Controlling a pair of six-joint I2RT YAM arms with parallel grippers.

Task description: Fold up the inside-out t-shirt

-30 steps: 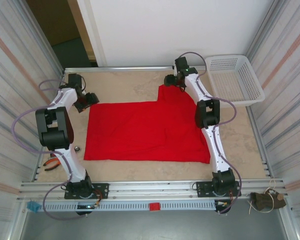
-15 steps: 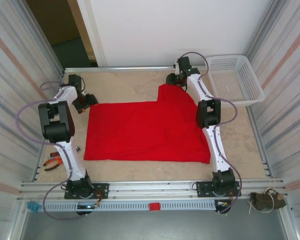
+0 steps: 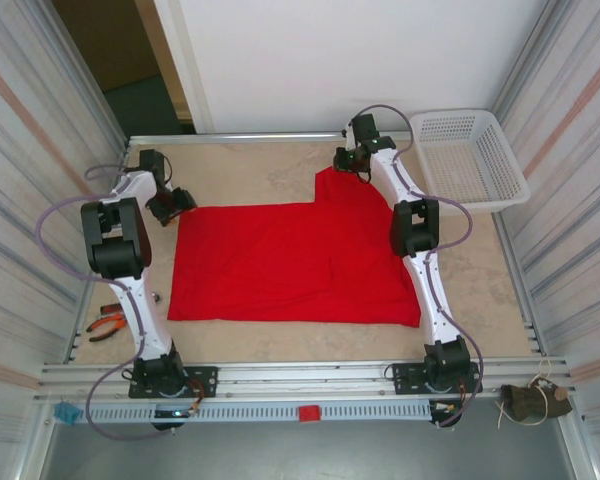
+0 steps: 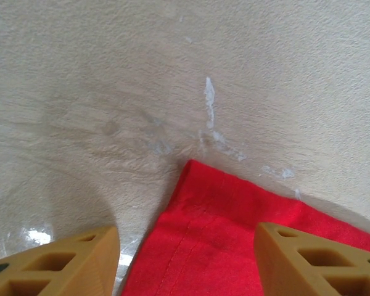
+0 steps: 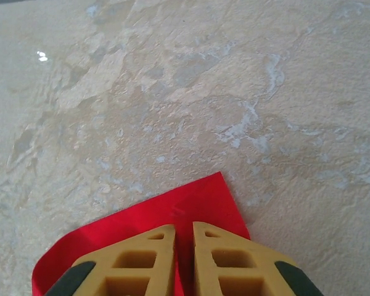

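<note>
The inside-out t-shirt (image 3: 290, 262) lies spread flat and bright red on the table, with a sleeve part reaching toward the far right. My left gripper (image 3: 177, 203) sits low at the shirt's far left corner. In the left wrist view the left gripper (image 4: 188, 262) is open, and its fingers (image 4: 68, 265) straddle the hemmed red corner (image 4: 234, 240) without pinching it. At the far right tip of the shirt is my right gripper (image 3: 342, 160). The right wrist view shows the right gripper (image 5: 184, 237) shut on the red corner (image 5: 203, 198).
A white mesh basket (image 3: 470, 160) stands at the far right of the beige table (image 3: 250, 170). Orange-handled pliers (image 3: 105, 325) lie by the left edge. Ribbed walls close in both sides, and a metal rail runs along the near edge.
The right gripper's fingers have closed onto the shirt's far right corner. The left arm's elbow has swung a little to the right while its gripper stayed at the left corner.
</note>
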